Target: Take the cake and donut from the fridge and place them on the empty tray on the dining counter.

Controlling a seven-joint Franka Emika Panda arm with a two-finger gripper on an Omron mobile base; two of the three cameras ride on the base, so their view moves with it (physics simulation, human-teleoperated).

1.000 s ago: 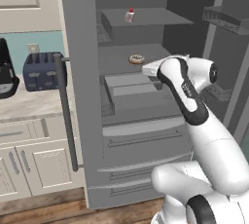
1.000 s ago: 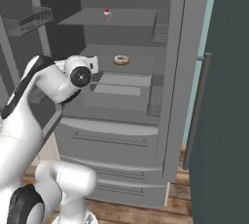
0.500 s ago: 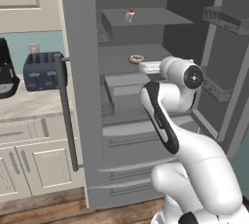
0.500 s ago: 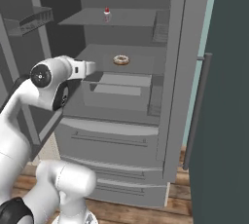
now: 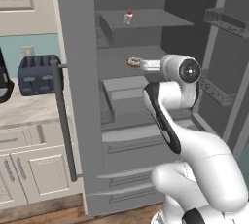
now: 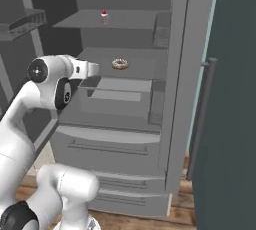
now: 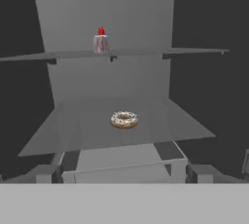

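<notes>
Grey steel fridge (image 5: 78, 121) stands with both doors swung wide, interior shelves exposed. Going left to right in the left base view: dark blue toaster (image 5: 38, 74) on the wall counter (image 5: 24, 108), far to the left of the claw and outside the fridge; left door with its long bar handle (image 5: 63, 121); then the shelves; then the arm.

Claw (image 5: 145, 64) points level into the middle compartment, at the front edge of the middle shelf (image 7: 87, 130). In the right base view the claw (image 6: 95, 68) reaches in from the left side of the opening. Fingers themselves are hard to make out in the base views; hand view shows nothing between them, so the claw reads as spread fully apart and holding nothing.

Donut (image 7: 124, 119): lying flat on the middle shelf, straight ahead of the claw and a little beyond it, not touching. Tan ring, pale speckled icing. Also seen at (image 5: 134, 62) just left of the claw tip, and at (image 6: 119, 63) just right of it.

Cake (image 7: 100, 42): upright on the upper shelf (image 7: 146, 51), above and further in than the claw, slightly left of the donut line. Red cherry on top. Also at (image 5: 128, 17) and (image 6: 104, 16).

Below the claw: a lidded crisper drawer (image 6: 117, 96), then the freezer drawers (image 6: 110, 149).
</notes>
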